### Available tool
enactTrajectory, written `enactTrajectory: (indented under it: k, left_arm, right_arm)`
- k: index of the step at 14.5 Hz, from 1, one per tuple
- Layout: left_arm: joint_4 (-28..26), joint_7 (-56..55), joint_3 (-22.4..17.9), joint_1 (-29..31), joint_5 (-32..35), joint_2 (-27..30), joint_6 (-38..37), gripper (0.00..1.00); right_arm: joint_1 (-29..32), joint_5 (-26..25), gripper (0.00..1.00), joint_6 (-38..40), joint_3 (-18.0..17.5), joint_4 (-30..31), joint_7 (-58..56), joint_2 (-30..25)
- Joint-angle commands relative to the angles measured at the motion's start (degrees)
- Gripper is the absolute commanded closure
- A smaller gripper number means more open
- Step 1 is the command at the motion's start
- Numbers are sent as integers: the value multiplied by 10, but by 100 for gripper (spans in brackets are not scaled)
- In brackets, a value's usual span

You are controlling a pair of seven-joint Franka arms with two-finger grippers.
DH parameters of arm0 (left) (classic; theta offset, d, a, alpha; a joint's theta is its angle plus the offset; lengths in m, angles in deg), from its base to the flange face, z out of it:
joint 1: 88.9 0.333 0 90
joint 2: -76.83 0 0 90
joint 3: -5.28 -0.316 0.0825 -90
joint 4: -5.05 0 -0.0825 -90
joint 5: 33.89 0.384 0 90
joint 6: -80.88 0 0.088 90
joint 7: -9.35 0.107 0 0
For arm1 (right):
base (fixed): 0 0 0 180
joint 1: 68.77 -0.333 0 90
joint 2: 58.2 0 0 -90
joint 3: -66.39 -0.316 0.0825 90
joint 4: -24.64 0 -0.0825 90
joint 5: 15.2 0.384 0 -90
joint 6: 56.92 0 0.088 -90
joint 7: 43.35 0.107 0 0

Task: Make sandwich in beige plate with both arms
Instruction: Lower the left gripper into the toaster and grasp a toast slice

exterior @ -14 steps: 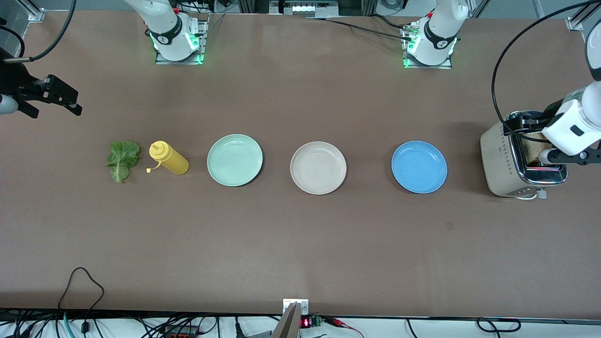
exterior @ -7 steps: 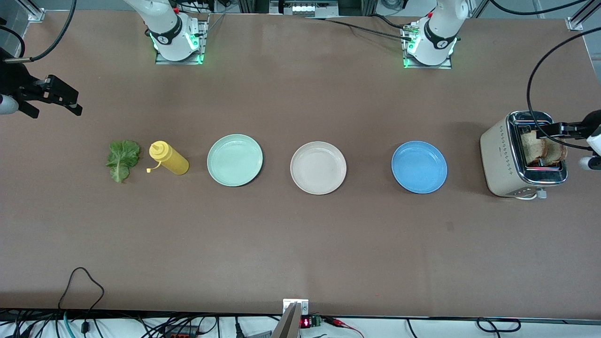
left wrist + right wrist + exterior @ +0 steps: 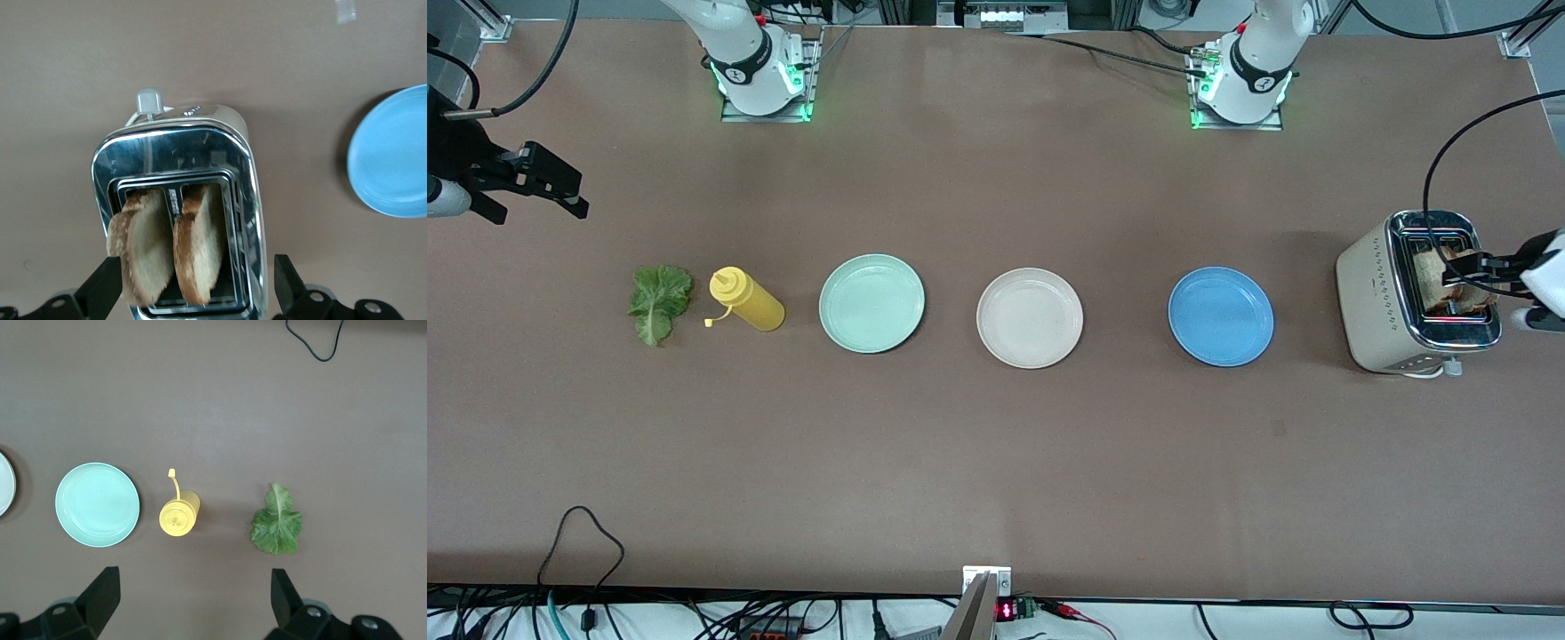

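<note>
Front view. My left gripper (image 3: 1467,271) hangs over the toaster (image 3: 1392,302) at the left arm's end of the table, fingers spread wide on either side of the bread slices (image 3: 1436,280) standing in the slots; nothing is held. My right gripper (image 3: 560,191) hangs, waiting, over bare table (image 3: 996,462) at the right arm's end, at about ten o'clock from the lettuce leaf (image 3: 660,302), fingers wide and empty. The beige plate (image 3: 1030,317) sits mid-table with nothing on it, between the mint green plate (image 3: 871,303) and the blue plate (image 3: 1221,316). A yellow squeeze bottle (image 3: 747,300) lies just beside the lettuce leaf, between it and the mint green plate.

Left wrist view. Two toasted slices (image 3: 170,250) stand upright side by side in the toaster (image 3: 233,143), brown crusts showing. My fingertips (image 3: 287,273) flank the toaster, apart from the bread. The blue plate (image 3: 393,163) shows at three o'clock.

Right wrist view. The lettuce leaf (image 3: 277,523), squeeze bottle (image 3: 179,517) and mint green plate (image 3: 97,505) lie in a row, apart from one another. The beige plate's rim (image 3: 5,483) shows at nine o'clock. My fingertips (image 3: 103,587) stand wide.
</note>
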Motion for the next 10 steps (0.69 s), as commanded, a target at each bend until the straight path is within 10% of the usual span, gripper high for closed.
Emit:
enactTrajectory:
  k: [1, 7, 10]
  left_arm:
    - [-92, 27, 5, 21, 13, 52, 69, 0]
    - [-148, 37, 7, 33, 13, 52, 125, 0]
    - [-150, 38, 6, 34, 13, 52, 119, 47]
  right_arm:
    - [0, 0, 0, -2, -1, 11, 0, -12]
    - [1, -1, 0, 1, 0, 11, 0, -19]
    - [1, -1, 0, 1, 0, 11, 0, -22]
